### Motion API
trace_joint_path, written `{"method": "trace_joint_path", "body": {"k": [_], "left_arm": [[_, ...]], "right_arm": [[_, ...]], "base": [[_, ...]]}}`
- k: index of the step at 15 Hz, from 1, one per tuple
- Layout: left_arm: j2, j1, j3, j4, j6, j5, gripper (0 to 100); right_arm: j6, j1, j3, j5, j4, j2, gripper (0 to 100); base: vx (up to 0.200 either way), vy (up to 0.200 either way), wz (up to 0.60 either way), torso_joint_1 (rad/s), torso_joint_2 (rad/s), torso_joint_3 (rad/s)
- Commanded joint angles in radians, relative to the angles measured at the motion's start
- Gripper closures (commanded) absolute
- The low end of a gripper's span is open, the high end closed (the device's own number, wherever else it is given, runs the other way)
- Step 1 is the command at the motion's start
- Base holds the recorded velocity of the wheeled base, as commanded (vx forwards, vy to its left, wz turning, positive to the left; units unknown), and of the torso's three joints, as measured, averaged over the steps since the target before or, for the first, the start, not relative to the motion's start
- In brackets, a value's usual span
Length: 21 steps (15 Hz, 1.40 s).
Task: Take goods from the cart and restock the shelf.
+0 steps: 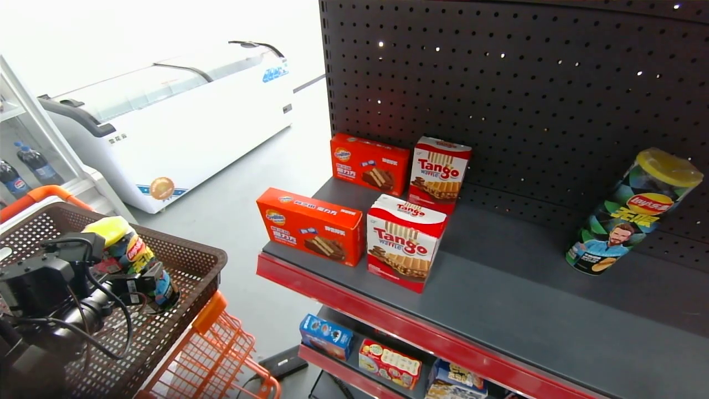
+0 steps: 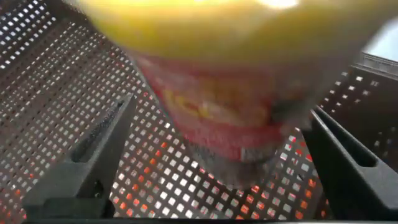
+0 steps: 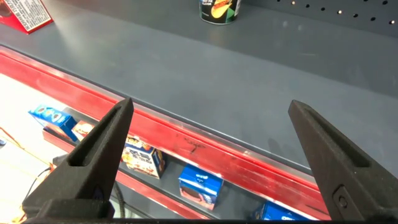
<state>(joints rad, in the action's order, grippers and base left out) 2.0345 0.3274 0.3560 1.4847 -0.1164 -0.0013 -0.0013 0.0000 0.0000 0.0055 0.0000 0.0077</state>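
A chips can (image 1: 130,252) with a yellow lid stands tilted in the brown basket (image 1: 206,259) on the orange cart (image 1: 221,354). My left gripper (image 1: 145,281) is down in the basket, open. In the left wrist view the can (image 2: 224,137) sits between the spread fingers (image 2: 93,155), apart from both. My right gripper (image 3: 211,104) hangs open with nothing in it over the red front edge of the grey shelf (image 3: 249,68). A second chips can (image 1: 631,213) leans against the pegboard at the shelf's back right, and its base (image 3: 219,9) is in the right wrist view.
Two orange biscuit boxes (image 1: 310,224) (image 1: 368,163) and two red-and-white wafer boxes (image 1: 404,241) (image 1: 439,173) stand on the shelf's left part. Bare shelf lies between them and the can. More goods (image 1: 388,363) fill the lower shelf. A white freezer (image 1: 177,111) stands behind the cart.
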Motion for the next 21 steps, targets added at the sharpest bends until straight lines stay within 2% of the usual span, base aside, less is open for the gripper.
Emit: {"method": "trace_joint_path", "body": {"k": [1, 3, 4, 9, 12, 14, 16, 18, 20, 21], "left_arm": [[0.064, 0.001, 0.064, -0.003, 0.017, -0.002, 0], [0.085, -0.002, 0.100, -0.004, 0.021, -0.011, 0], [0.096, -0.005, 0.115, -0.003, 0.021, -0.016, 100], [0.096, -0.039, 0.176, -0.006, 0.017, -0.062, 100], [0.024, -0.070, 0.201, -0.020, 0.017, -0.052, 100], [-0.042, -0.076, 0.258, -0.090, 0.015, -0.052, 100], [-0.175, -0.094, 0.339, -0.251, 0.012, -0.059, 100], [-0.226, -0.122, 0.370, -0.268, 0.014, -0.072, 100], [-0.272, -0.212, 0.436, -0.297, 0.014, -0.072, 100], [-0.306, -0.274, 0.471, -0.360, 0.014, -0.068, 100]], "right_arm": [[0.000, 0.000, 0.000, 0.001, 0.000, 0.002, 0], [0.000, 0.000, 0.000, 0.001, 0.000, 0.002, 0], [0.000, 0.000, 0.000, 0.001, 0.000, 0.002, 0], [0.000, 0.000, 0.000, 0.001, 0.000, 0.002, 0], [0.000, 0.000, 0.000, 0.001, 0.000, 0.002, 0], [0.000, 0.000, 0.000, 0.001, 0.000, 0.002, 0], [0.000, 0.000, 0.000, 0.001, 0.000, 0.002, 0], [0.000, 0.000, 0.000, 0.001, 0.000, 0.002, 0], [0.000, 0.000, 0.000, 0.001, 0.000, 0.002, 0], [0.000, 0.000, 0.000, 0.001, 0.000, 0.002, 0]], "base": [[0.000, 0.000, 0.00, 0.000, 0.00, 0.000], [0.000, 0.000, 0.00, 0.000, 0.00, 0.000], [0.000, 0.000, 0.00, 0.000, 0.00, 0.000], [0.000, 0.000, 0.00, 0.000, 0.00, 0.000], [0.000, 0.000, 0.00, 0.000, 0.00, 0.000], [0.000, 0.000, 0.00, 0.000, 0.00, 0.000], [0.000, 0.000, 0.00, 0.000, 0.00, 0.000], [0.000, 0.000, 0.00, 0.000, 0.00, 0.000], [0.000, 0.000, 0.00, 0.000, 0.00, 0.000], [0.000, 0.000, 0.00, 0.000, 0.00, 0.000]]}}
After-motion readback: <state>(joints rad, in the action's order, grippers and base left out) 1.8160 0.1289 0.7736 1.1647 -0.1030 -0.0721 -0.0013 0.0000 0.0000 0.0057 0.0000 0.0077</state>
